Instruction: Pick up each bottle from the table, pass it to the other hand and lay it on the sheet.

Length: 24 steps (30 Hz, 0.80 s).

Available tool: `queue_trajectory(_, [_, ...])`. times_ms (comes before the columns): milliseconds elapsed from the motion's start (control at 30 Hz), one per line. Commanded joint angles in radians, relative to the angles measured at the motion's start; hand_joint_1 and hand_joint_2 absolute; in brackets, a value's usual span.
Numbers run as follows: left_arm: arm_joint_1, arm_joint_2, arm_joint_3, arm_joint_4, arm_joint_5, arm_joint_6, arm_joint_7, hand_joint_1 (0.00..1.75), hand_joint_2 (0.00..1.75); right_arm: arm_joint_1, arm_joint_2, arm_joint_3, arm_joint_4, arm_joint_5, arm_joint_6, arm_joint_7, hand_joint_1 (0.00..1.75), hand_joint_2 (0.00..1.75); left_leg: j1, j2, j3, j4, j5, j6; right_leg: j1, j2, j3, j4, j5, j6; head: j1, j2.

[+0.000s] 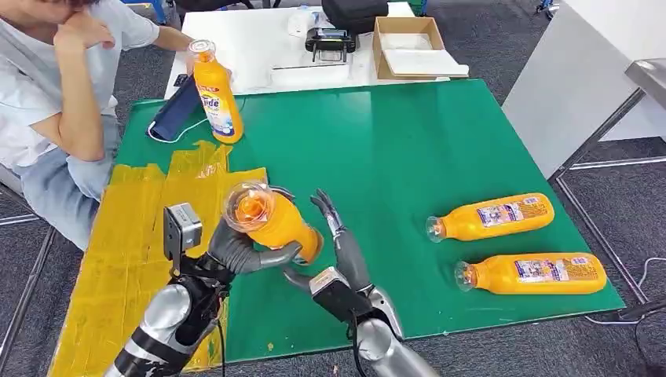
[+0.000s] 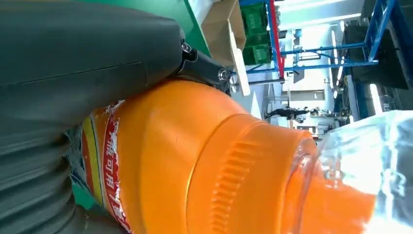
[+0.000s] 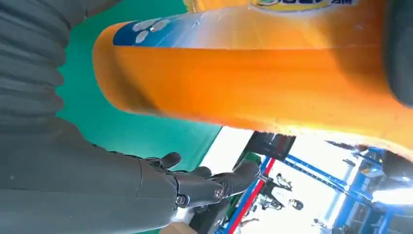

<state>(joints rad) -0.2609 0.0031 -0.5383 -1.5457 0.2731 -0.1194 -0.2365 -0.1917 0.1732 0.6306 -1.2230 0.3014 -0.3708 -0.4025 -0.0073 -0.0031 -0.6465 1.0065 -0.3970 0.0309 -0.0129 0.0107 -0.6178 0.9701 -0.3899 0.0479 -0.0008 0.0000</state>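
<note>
Gripping the orange bottle [image 1: 271,220] above the counter's [image 1: 408,141] near-left corner, the left robot hand [image 1: 236,250] holds while the right robot hand [image 1: 345,255] spreads beside it. Left wrist: firm wrap. Right wrist: fingers apart; withdraw clear before lowering onto the yellow sheet [image 1: 126,236].

The head view is evenly and brightly lit from overhead, with only soft, short shadows under the lying bottles [image 1: 491,217] on the green sheet [image 1: 393,133]; focus is sharp across the table, with mild wide-angle stretching at the edges. In the left wrist view the held bottle [image 2: 204,161] is close and slightly soft, its clear cap [image 2: 370,165] glaring. The right wrist view shows blown-out background light and a sheen along the bottle.
</note>
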Motion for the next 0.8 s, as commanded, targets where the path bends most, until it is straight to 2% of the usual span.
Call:
queue_trajectory(33, [-0.041,0.006,-0.011,0.029,-0.003,0.0,0.002,1.75,1.75,-0.009,-0.031,-0.013,-0.01,-0.004,0.003,0.007,0.0,1.75,0.001,-0.002,0.005,0.001,-0.003,-0.003,0.001,-0.003,0.006,0.0,-0.003,-0.002,0.0,0.0])
queue_trajectory(100, [-0.054,0.022,-0.017,0.026,-0.107,0.066,-0.014,1.75,1.75,0.011,-0.052,-0.042,-0.08,0.005,-0.05,-0.032,0.0,1.75,0.001,-0.002,0.004,0.001,-0.002,-0.002,0.001,-0.003,0.005,0.0,-0.002,-0.002,0.0,0.0])
queue_trajectory(133, [-0.067,0.038,-0.021,0.029,-0.165,0.088,-0.007,1.75,1.75,0.032,-0.069,-0.076,-0.156,-0.004,-0.074,-0.04,0.0,0.0,0.001,-0.003,0.005,0.001,-0.003,-0.003,0.001,-0.004,0.006,0.001,-0.003,-0.002,0.0,0.0])
queue_trajectory(167, [-0.078,0.048,-0.015,0.034,-0.239,0.118,-0.01,1.75,1.75,0.052,-0.11,-0.109,-0.264,-0.042,-0.038,-0.031,0.0,0.0,0.001,-0.004,0.003,0.001,-0.001,-0.002,0.001,-0.005,0.004,0.001,-0.002,-0.001,0.0,0.0])
queue_trajectory(267, [-0.106,0.087,-0.034,0.043,-0.71,0.301,0.01,1.75,1.75,0.112,-0.144,-0.206,-0.464,0.002,-0.02,-0.031,0.0,0.0,0.0,-0.006,0.001,0.001,0.0,-0.001,0.0,-0.006,0.002,0.001,-0.002,-0.001,0.0,0.0])
queue_trajectory(300, [-0.111,0.086,-0.039,0.049,-0.795,0.311,0.037,1.75,1.75,0.127,-0.147,-0.222,-0.5,0.018,-0.018,-0.034,0.0,1.75,0.0,-0.007,0.002,0.002,-0.002,-0.002,0.0,-0.007,0.004,0.002,-0.004,-0.001,0.0,0.0])
queue_trajectory(400, [-0.211,0.123,-0.117,0.139,-1.175,0.261,0.188,1.75,1.75,0.163,-0.134,-0.254,-0.579,0.056,-0.043,-0.044,0.0,1.75,0.0,-0.006,0.001,0.002,-0.001,-0.002,0.0,-0.006,0.004,0.002,-0.003,-0.001,0.0,0.0])
queue_trajectory(500, [-0.332,0.13,-0.179,0.287,-1.353,0.165,0.264,1.75,1.75,0.179,-0.126,-0.261,-0.62,0.121,-0.108,-0.062,0.0,1.75,0.0,-0.006,0.0,0.0,0.0,-0.001,0.0,-0.007,0.002,0.001,-0.001,-0.001,0.0,0.0])
queue_trajectory(533, [-0.36,0.128,-0.195,0.331,-1.415,0.158,0.295,1.75,1.75,0.18,-0.126,-0.259,-0.631,0.139,-0.131,-0.063,0.0,1.75,0.001,-0.009,0.005,0.002,-0.002,-0.004,0.001,-0.01,0.007,0.003,-0.005,-0.003,0.001,0.0])
queue_trajectory(633, [-0.374,0.123,-0.196,0.359,-1.432,0.158,0.301,1.75,1.75,0.183,-0.127,-0.257,-0.64,0.149,-0.141,-0.06,0.0,1.75,0.0,-0.003,0.0,0.0,0.0,-0.001,0.0,-0.003,0.001,0.0,0.0,-0.001,0.0,0.0])
queue_trajectory(800, [-0.372,0.128,-0.205,0.358,-1.46,0.159,0.322,1.75,1.75,0.182,-0.126,-0.257,-0.636,0.156,-0.149,-0.062,0.0,1.75,0.0,-0.001,0.003,0.001,-0.001,-0.002,0.0,-0.003,0.004,0.0,-0.001,-0.001,0.0,0.0])
